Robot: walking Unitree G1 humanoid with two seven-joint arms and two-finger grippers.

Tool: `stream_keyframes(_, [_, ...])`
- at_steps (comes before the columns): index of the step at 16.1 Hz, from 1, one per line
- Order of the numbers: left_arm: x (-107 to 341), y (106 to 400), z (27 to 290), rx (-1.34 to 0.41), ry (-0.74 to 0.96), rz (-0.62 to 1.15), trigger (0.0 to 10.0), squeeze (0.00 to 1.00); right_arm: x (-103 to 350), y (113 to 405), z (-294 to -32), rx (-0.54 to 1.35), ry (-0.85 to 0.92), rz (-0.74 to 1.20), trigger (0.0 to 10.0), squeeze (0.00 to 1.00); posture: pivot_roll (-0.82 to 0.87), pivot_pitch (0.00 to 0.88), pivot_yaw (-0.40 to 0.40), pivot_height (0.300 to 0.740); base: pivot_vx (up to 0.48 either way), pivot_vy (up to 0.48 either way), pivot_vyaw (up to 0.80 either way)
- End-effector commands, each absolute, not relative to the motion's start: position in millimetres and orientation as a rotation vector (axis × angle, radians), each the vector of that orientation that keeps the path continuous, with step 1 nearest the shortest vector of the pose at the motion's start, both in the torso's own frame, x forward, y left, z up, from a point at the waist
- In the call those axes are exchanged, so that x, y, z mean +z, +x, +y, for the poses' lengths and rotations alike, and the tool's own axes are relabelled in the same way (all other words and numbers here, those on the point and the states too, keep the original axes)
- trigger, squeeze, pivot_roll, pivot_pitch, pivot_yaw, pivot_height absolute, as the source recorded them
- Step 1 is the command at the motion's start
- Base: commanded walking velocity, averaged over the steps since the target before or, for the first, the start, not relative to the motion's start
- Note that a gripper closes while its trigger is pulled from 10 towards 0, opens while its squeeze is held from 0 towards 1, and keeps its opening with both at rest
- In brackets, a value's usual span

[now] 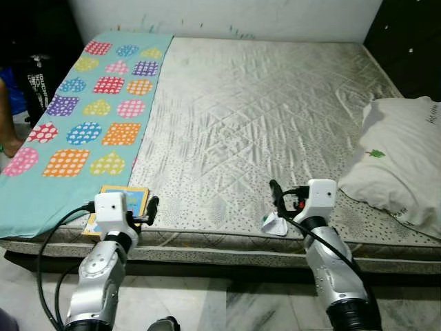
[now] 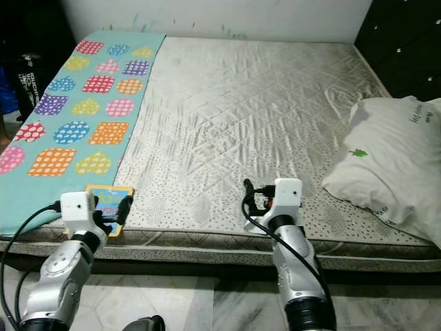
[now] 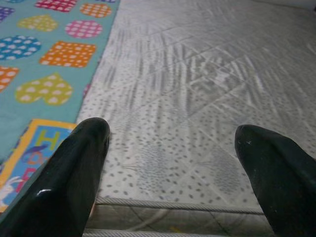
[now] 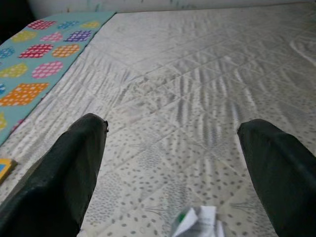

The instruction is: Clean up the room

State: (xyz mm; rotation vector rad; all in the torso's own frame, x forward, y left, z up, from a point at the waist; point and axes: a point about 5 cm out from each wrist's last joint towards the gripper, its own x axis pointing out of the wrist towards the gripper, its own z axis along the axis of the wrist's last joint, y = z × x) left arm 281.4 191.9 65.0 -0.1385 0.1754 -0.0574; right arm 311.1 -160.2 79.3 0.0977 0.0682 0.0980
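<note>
A crumpled white wrapper [image 1: 275, 224] lies near the front edge of the bare grey mattress [image 1: 262, 103]. My right gripper [image 1: 278, 196] hovers open just above and behind it; the wrapper [image 4: 196, 222] shows low between its fingers [image 4: 74, 168]. A colourful children's book [image 1: 135, 197] rests at the front left, half on the teal patterned blanket [image 1: 83, 117]. My left gripper [image 1: 151, 208] is open beside the book's right edge, with the book [image 3: 22, 158] behind its one finger [image 3: 74, 173]. Nothing is held.
A white pillow [image 1: 403, 162] lies on the mattress's right side. A dark bag [image 1: 38, 76] and part of a person [image 1: 5, 127] are off the bed's left edge. Pale marble floor [image 1: 207, 307] runs in front of the bed, and dark furniture [image 1: 413, 41] stands at the back right.
</note>
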Motion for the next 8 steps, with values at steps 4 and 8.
stream_keyframes(4, [66.9,282.3,191.6,-0.058,-0.131,0.165,10.0,0.0,75.4,311.0,-162.3,0.095,0.098,0.094,10.0,0.0,0.04,0.146,-0.034,0.74,0.0,-0.205,0.0])
stream_keyframes(8, [67.1,282.9,191.6,-0.057,-0.131,0.164,10.0,0.0,75.6,311.6,-162.1,0.095,0.096,0.092,10.0,0.0,0.04,0.146,-0.034,0.74,0.0,-0.262,0.0])
